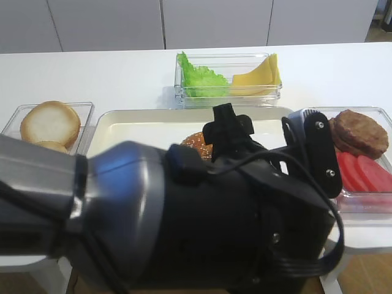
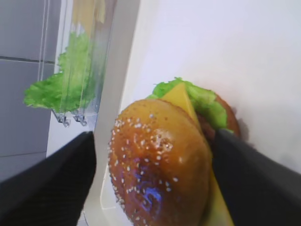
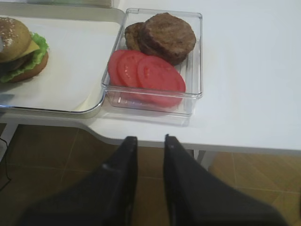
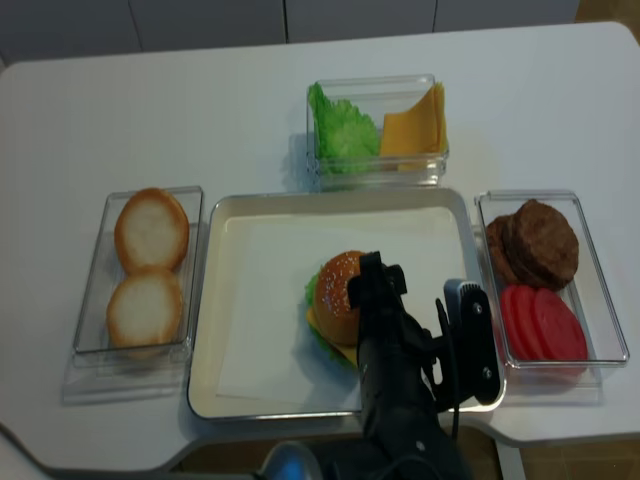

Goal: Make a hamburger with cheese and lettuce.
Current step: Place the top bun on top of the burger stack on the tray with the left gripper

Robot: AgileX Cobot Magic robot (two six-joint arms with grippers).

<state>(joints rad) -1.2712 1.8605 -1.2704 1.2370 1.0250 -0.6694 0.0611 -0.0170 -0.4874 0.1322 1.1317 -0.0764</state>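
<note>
**Assembled hamburger sits between released left fingers**

The hamburger stands on the metal tray at the middle of the desk, its sesame bun on top, the square cheese poking a corner out past the bun and the lettuce frilling beyond it. In the left wrist view the left fingers stand spread wide, one on each side of the bun and apart from it, grasping nothing. The stack is round, so no long axis matters; it lies straight ahead between the fingers.

The right fingers are mostly shut, empty, hanging below the desk edge in front of the box of tomato slices and patties. The left arm is far nearer.

No brand, label or writing is legible anywhere.
</note>
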